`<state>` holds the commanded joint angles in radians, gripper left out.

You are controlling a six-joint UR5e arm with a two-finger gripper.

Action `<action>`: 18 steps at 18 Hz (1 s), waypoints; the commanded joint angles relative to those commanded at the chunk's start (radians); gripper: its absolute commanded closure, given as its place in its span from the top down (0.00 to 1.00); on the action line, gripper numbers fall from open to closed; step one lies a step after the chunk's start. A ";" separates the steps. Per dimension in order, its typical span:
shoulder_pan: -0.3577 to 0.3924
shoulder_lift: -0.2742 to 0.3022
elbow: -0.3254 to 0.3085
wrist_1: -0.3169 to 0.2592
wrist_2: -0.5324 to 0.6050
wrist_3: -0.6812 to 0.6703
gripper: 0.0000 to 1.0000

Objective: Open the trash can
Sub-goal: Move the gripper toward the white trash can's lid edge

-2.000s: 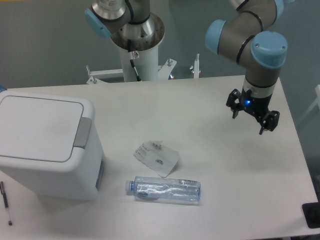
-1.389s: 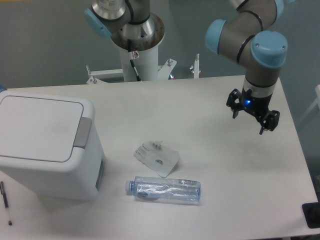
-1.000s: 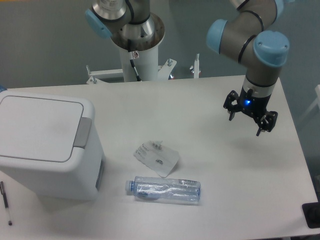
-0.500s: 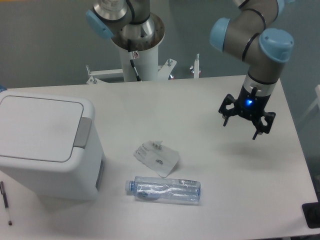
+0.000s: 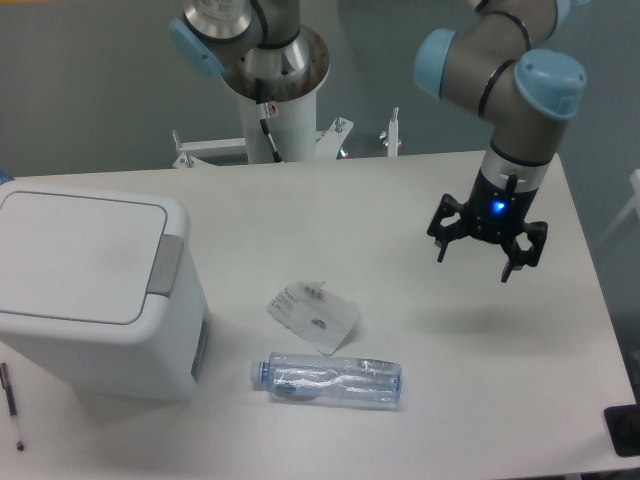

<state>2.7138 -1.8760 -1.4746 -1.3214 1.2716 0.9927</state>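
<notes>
Far left: trash can [image 5: 90,290], white smooth plastic, boxy with rounded corners, flat lid down, grey push tab on its right edge untouched; opening not yet begun. Centre: crinkled clear packet [image 5: 313,316], clear ribbed bottle [image 5: 328,380] lying flat. Right: my gripper [image 5: 487,250], fingers spread, empty, hovering well apart from the can.

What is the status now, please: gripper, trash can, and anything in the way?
Gripper open, empty, above table's right side. Trash can far left, lid shut. Bottle and packet lie between.
</notes>
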 joint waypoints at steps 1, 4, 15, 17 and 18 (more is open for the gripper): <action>-0.012 -0.005 0.052 -0.084 0.005 -0.021 1.00; -0.045 -0.002 0.131 -0.203 0.005 -0.080 1.00; -0.190 -0.051 0.306 -0.317 -0.116 -0.348 1.00; -0.209 -0.061 0.335 -0.331 -0.135 -0.376 1.00; -0.229 -0.069 0.352 -0.332 -0.138 -0.406 1.00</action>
<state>2.4852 -1.9450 -1.1230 -1.6536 1.1336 0.5863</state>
